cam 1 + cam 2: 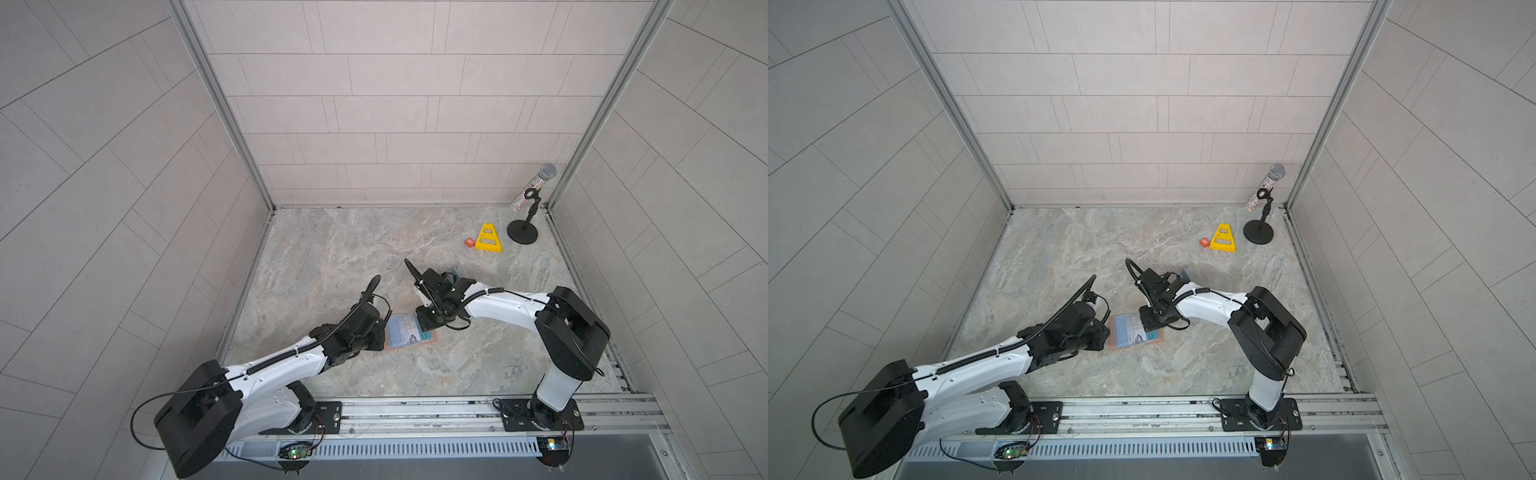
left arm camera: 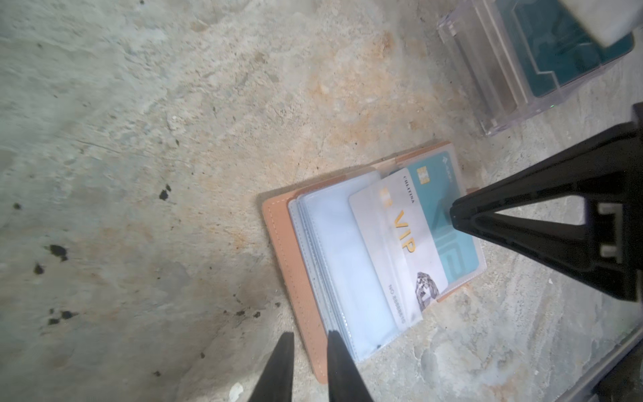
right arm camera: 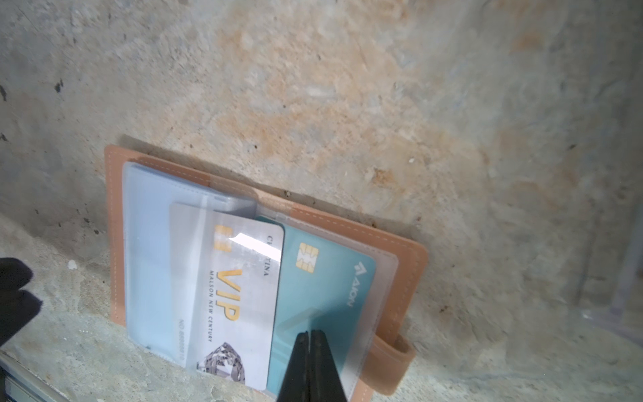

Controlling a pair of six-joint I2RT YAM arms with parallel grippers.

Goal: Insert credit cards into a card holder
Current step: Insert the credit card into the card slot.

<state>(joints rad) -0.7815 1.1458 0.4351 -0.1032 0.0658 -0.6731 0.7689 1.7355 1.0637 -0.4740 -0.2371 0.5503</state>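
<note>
Tan leather booklet card holder (image 3: pixel 407 275), lying open and flat near the front middle of mottled stone table (image 1: pixel 332 257), between both arms. Pale silver plastic card (image 3: pixel 243 278) with gold VIP lettering part-way inside a clear plastic sleeve (image 3: pixel 149 261), exposed half overlapping a teal chip card (image 3: pixel 323 289) already sleeved on the facing page. Right jaws closed, tips resting on that teal page just beside the pale card's free edge; left jaws narrowly parted at the cover's outer edge, gripping nothing visible. Probably best: brace the cover with left jaws, nudge mid-edge with closed right tips, low and square, no skewing, no buckling the sleeve mouth. Counted: one holder; two cards at it; one clear plastic box (image 2: pixel 487 80) near, teal cards (image 2: pixel 556 59) inside, number unreadable; farther off, one yellow plastic triangle (image 1: pixel 488 237), one small orange block (image 1: pixel 469 242), one glittery microphone (image 1: pixel 536 187) on black stand.
</note>
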